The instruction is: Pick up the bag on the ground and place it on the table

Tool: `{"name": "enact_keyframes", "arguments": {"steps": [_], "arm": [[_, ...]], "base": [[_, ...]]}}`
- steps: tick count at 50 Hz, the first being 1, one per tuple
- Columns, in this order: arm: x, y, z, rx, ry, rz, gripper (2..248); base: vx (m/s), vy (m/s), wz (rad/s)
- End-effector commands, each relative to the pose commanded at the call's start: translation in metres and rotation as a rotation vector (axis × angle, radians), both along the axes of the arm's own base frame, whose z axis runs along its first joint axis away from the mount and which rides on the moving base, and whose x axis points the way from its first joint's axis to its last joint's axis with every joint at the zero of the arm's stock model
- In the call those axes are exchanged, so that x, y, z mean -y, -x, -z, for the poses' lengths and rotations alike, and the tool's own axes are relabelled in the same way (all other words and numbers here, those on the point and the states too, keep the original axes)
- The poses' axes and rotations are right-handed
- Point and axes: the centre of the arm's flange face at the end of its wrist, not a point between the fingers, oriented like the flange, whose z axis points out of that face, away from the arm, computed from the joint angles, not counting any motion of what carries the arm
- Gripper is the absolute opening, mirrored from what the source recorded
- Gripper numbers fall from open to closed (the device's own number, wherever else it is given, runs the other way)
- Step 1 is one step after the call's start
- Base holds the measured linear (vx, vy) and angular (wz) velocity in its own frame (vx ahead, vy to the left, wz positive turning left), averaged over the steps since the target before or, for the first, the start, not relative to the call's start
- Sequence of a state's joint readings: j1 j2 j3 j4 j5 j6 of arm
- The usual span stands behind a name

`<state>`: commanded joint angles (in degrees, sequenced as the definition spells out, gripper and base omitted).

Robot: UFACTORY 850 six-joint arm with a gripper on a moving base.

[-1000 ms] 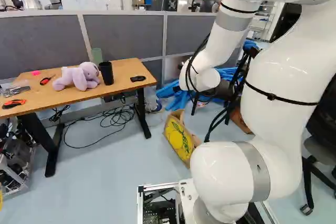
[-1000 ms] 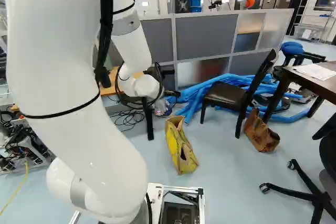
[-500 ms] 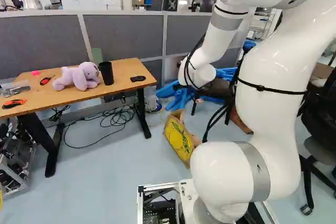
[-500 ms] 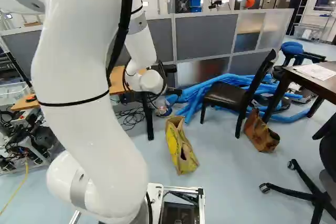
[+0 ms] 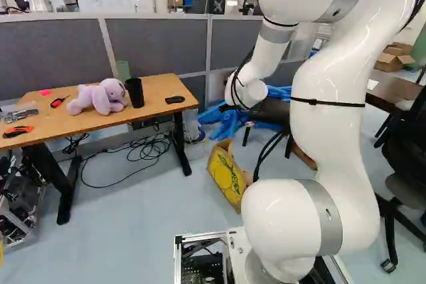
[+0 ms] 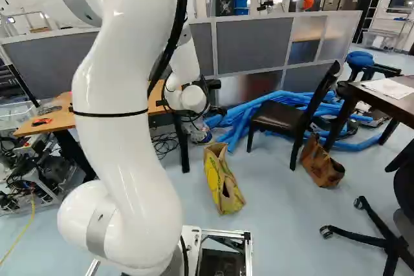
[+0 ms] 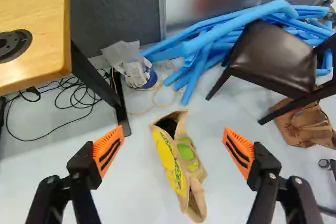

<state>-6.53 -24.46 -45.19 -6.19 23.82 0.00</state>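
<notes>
Black two-finger gripper (image 7: 174, 142) with orange pads, fingers spread wide, nothing held; the brown paper bag with yellow and green print (image 7: 178, 163) is seen on the pale blue-grey floor (image 5: 140, 231), ahead of and between the fingers, near the black metal table leg (image 7: 122, 106). A grasp may be lost if the soft paper is folded or pushed aside by a finger rather than pinched from two sides; a tear could follow if only a thin edge is caught. The leg may be struck if the approach is carried too far toward the light wooden table (image 7: 31, 14). At placing, the purple plush toy (image 5: 102, 96) or the black cylindrical cup (image 5: 135, 92) could be knocked by a swinging bag. The wrong item could also be chosen, since a plain brown crumpled bag (image 6: 321, 161) is found beside the black chair with a dark seat (image 6: 278, 117). The printed bag is narrow and creased, with a dark opening at its table-side end and a folded, gaping opposite end.
</notes>
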Motion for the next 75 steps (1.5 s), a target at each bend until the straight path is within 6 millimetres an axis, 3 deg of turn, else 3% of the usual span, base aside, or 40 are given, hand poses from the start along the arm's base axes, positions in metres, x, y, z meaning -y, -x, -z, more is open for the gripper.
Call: {"name": "enact_keyframes", "arguments": {"steps": [18,75], "arm": [[0.009,-0.021,0.026,-0.052,-0.003,0.013,247],[0.015,-0.027,0.110,-0.317,-0.019,0.025,247]], "base": [[0.000,0.000,0.000],[0.000,0.000,0.000]]}}
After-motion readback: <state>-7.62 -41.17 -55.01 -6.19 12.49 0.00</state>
